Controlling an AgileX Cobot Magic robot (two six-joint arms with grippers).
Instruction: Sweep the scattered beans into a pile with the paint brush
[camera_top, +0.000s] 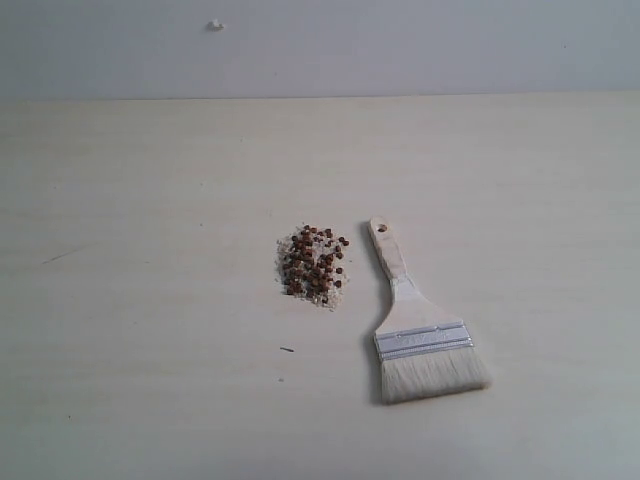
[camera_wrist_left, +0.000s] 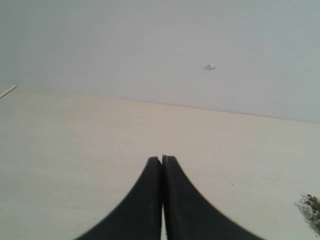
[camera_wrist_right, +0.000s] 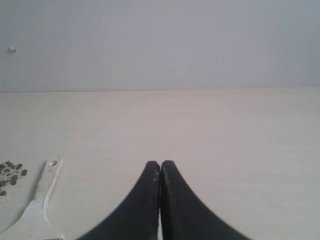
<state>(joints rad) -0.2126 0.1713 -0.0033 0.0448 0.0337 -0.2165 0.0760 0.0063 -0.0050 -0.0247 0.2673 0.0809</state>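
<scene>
While both jaws press fully together, empty, paint brush (camera_top: 418, 325) apart.

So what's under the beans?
The beans lie right on the pale table. Tiny whitish grains show between them and around the edge. The spot beneath the middle of the heap is covered, so you can't tell if more grains hide there.

The paint brush (camera_wrist_right: 42, 192) runs off the right wrist view's edge, bristles unseen; the beans (camera_wrist_left: 311, 206) are clipped in both wrist views; a white wall speck (camera_top: 215, 25) is too small to identify.
</scene>
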